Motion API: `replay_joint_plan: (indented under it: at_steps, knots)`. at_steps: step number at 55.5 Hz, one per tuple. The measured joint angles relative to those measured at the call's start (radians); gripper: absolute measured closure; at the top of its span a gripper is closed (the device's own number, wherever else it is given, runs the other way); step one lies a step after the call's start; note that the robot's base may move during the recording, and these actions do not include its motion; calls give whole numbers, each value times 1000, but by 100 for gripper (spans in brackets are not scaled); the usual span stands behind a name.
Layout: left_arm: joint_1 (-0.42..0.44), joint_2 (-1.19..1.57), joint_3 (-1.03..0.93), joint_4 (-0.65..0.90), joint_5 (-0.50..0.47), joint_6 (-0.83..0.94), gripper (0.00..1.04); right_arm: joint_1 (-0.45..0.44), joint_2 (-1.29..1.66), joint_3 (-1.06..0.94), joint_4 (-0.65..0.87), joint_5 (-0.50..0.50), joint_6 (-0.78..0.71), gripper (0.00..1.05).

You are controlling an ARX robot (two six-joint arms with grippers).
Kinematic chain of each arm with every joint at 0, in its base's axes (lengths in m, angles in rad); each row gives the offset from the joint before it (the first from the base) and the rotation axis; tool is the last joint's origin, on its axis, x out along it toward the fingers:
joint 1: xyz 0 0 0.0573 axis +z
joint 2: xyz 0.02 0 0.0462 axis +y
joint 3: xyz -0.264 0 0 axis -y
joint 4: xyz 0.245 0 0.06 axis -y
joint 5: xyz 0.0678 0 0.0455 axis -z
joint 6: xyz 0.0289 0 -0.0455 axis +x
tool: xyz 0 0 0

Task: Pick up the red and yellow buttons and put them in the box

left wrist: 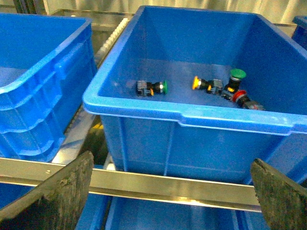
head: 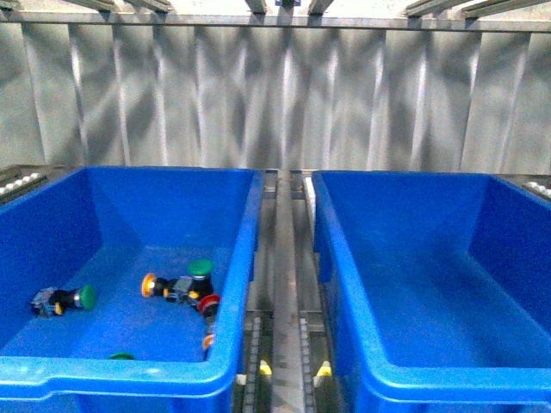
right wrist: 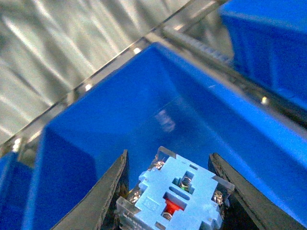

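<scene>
So up close, the right gripper (right wrist: 170, 191) is clamped on a button (right wrist: 173, 200), its pale contact block facing the wrist camera, held over a blue bin (right wrist: 120, 124). The left gripper (left wrist: 172, 191) has its fingers (left wrist: 57, 191) wide apart, outside the left bin (head: 172, 377). Further in, on that bin's floor, a red button (head: 209, 303) and a yellow button (head: 153, 285) lie by a green button (head: 201, 269); another green one (head: 76, 298) sits apart. The right bin (head: 448, 379) looks bare.
</scene>
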Motion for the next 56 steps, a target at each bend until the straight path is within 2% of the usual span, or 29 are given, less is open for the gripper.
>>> replay_joint_plan:
  at_steps: [11,22,25,30,36,39,48,56]
  knots:
    - [0,0,0,0,2,0,8,-110,-6,-9,0,-62,3,63]
    - [0,0,0,0,2,0,8,-160,24,15,18,-67,-14,63]
    - [0,0,0,1,3,0,8,-167,45,34,27,-71,-38,63]
    - [2,0,0,1,8,1,8,-180,154,153,30,-76,-177,63]
    - [2,0,0,2,5,1,8,-206,335,378,-122,-67,-364,63]
    - [2,0,0,2,5,1,8,-214,449,504,-190,-85,-413,63]
    - [2,0,0,2,3,1,8,-232,736,813,-402,-83,-467,63]
    - [2,0,0,2,3,1,8,-230,864,961,-513,-90,-490,63]
